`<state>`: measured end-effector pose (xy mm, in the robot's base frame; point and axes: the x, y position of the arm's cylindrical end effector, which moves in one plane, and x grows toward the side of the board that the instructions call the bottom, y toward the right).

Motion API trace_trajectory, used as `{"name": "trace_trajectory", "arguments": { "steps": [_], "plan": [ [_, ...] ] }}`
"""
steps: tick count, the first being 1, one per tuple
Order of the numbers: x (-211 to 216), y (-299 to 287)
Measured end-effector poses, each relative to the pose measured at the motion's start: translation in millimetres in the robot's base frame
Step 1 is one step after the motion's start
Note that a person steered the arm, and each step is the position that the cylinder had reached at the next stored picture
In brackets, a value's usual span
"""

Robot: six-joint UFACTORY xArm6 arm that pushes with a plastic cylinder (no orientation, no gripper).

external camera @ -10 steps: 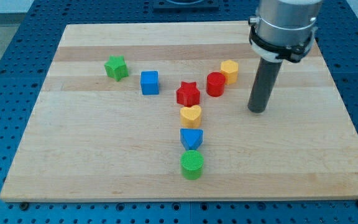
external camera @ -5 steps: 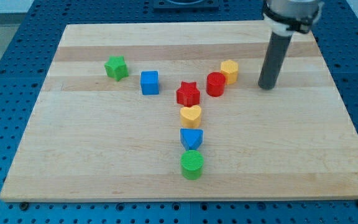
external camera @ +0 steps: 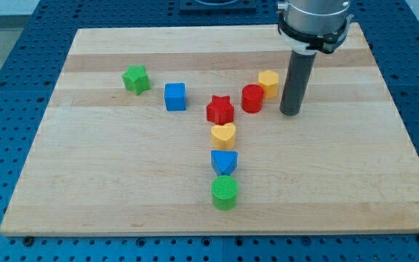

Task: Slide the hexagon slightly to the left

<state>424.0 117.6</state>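
The yellow hexagon point(external camera: 269, 82) sits on the wooden board, right of centre, touching the red cylinder point(external camera: 252, 97) at its lower left. My tip point(external camera: 290, 112) rests on the board just to the right of and slightly below the hexagon, a small gap apart from it. The dark rod rises from the tip to the grey arm at the view's top.
A red star point(external camera: 220, 109), a yellow heart point(external camera: 223, 134), a blue triangle-like block point(external camera: 224, 161) and a green cylinder point(external camera: 225, 191) run down the middle. A blue cube point(external camera: 174, 96) and a green star point(external camera: 135, 78) lie to the left. The board's right edge point(external camera: 402, 124) is well away to the right of my tip.
My tip moved up and right, then came back left and a little down, ending close beside the hexagon's right side. No block has moved.
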Motion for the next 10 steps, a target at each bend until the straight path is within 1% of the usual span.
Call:
{"name": "trace_trajectory", "arguments": {
  "steps": [2, 7, 10],
  "plan": [
    [0.0, -14.9],
    [-7.7, -15.9],
    [-26.2, -16.8]
  ]
}}
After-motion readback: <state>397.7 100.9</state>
